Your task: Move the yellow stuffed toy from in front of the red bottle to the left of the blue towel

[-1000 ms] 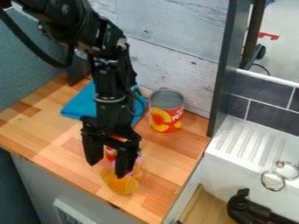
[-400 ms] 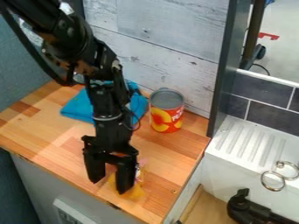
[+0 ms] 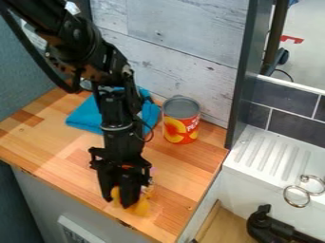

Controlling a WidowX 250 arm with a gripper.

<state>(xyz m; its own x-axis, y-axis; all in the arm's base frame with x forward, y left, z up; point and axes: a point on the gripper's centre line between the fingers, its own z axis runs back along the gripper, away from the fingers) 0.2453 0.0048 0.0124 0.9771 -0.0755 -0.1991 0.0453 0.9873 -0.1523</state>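
Observation:
The gripper (image 3: 119,201) hangs low over the front part of the wooden counter, its fingers drawn in on a yellow-orange object (image 3: 141,207) with small pink parts. Some of the object shows between the fingers and some to the right of them; the black fingers hide the rest. Behind and to the right of the gripper, an open-topped red and yellow can (image 3: 181,130) stands upright near the wall. A folded blue cloth (image 3: 86,115) lies on the counter behind the arm.
The wooden counter (image 3: 38,137) ends at a front edge just below the gripper. A dark upright panel (image 3: 242,80) rises at its right back corner. Farther right are a white ribbed sink ledge (image 3: 273,152), metal rings (image 3: 296,195) and a black fixture (image 3: 263,225).
The gripper first came down. Its fingers then closed in on the yellow-orange object. The can and the cloth have stayed put.

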